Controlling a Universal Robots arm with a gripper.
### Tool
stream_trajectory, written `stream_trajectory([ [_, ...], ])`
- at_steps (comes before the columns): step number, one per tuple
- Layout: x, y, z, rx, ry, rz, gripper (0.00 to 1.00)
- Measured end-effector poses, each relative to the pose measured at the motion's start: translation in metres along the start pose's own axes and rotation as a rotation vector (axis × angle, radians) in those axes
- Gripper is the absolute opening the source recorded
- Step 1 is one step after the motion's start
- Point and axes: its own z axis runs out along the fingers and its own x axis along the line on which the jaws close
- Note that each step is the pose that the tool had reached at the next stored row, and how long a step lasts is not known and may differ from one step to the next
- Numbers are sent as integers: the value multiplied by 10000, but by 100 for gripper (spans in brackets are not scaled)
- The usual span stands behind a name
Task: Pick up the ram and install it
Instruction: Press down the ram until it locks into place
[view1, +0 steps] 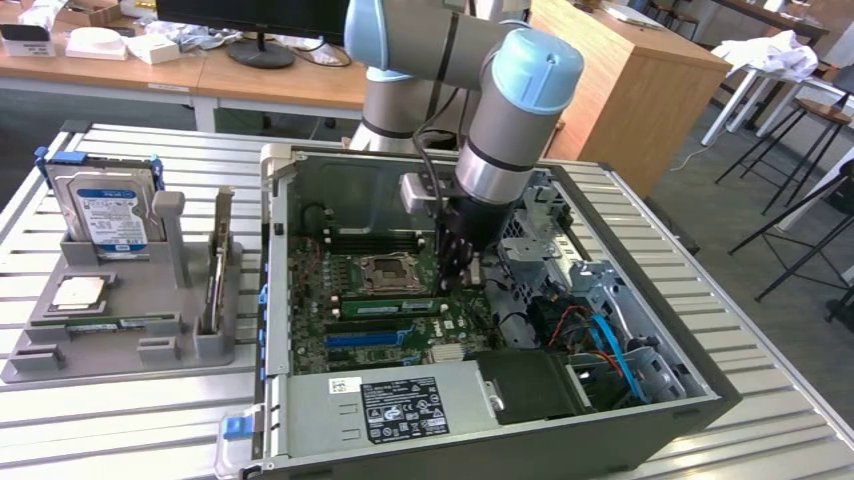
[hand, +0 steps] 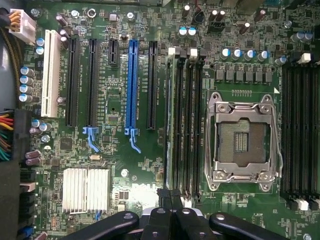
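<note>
The gripper (view1: 459, 268) is hanging inside the open computer case (view1: 694, 395), low over the motherboard (view1: 350, 352), with its fingers pressed together and nothing clamped between them. The ram (view1: 387, 306) is sitting on edge in a memory slot just on the near side of the empty processor socket (view1: 387, 270), between that socket and the blue expansion slot (view1: 360, 338). Its long axis is running across the board from the exterior view's left to right, parallel to the blue slot. The closed fingertips are standing over the stick's right-hand end, so nearly all of its length is stretching away leftward from the tool. In the wrist view the gripper (hand: 170, 196) is lining up with the end of the thin green ram (hand: 173, 125); whether they are touching I cannot tell.
</note>
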Motion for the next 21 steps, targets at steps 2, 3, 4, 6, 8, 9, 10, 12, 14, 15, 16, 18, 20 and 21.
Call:
stream_trajectory([
  [2,0,0,0,0,1,0,10],
  [3,-1,0,0,0,0,1,10],
  [4,-9,1,2,0,0,3,10],
  [6,-31,0,6,1,0,1,10],
  [8,-38,-1,8,2,-1,0,10],
  [9,-38,-1,8,2,-1,-1,10],
  [10,-37,-1,8,1,1,-1,10],
  [12,-38,-2,22,1,-1,-1,10],
  [14,-37,-2,32,1,0,0,10],
  [15,-37,-2,32,1,2,0,10],
  [16,-37,-2,32,1,2,0,10],
  [18,-37,-2,33,1,0,0,10],
  [20,-37,-14,33,2,-3,1,10],
  [21,-37,-20,33,2,-4,0,10],
])
